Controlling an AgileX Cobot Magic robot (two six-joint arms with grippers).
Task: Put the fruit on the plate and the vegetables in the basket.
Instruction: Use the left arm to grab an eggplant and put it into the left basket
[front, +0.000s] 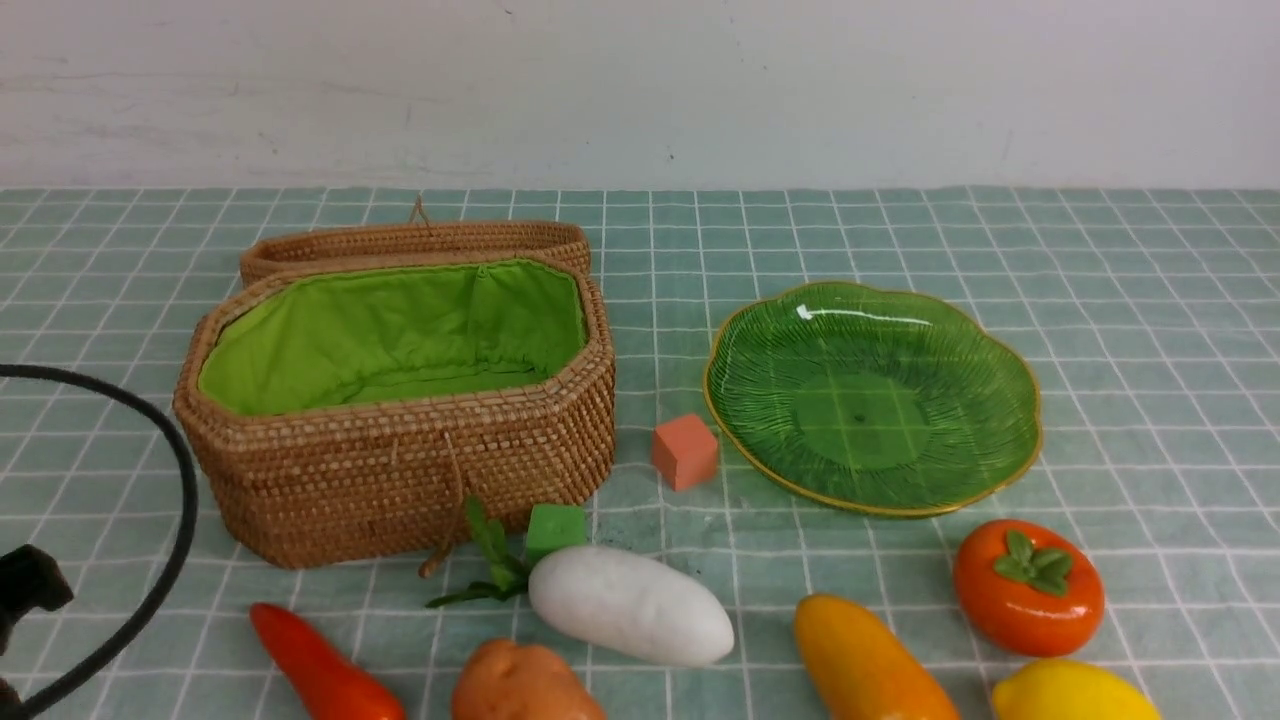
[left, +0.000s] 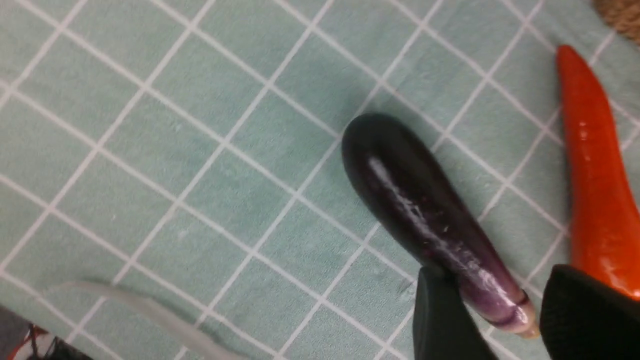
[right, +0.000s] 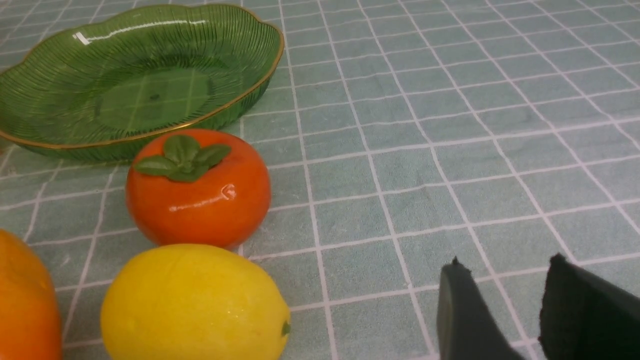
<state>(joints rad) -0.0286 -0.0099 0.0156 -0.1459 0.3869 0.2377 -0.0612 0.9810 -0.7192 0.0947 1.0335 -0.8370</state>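
Left wrist view: purple eggplant flat on the checked cloth, thin stem end well below the parted fingers of the left gripper; red chili just beside.

Front view: radish, potato, mango, persimmon and lemon along the near edge, apart from basket and plate. Basket lid swung back, green lining showing. Salmon cube between basket and plate; green cube by the radish leaves.

Right gripper spread, only cloth between its fingers, near the lemon.
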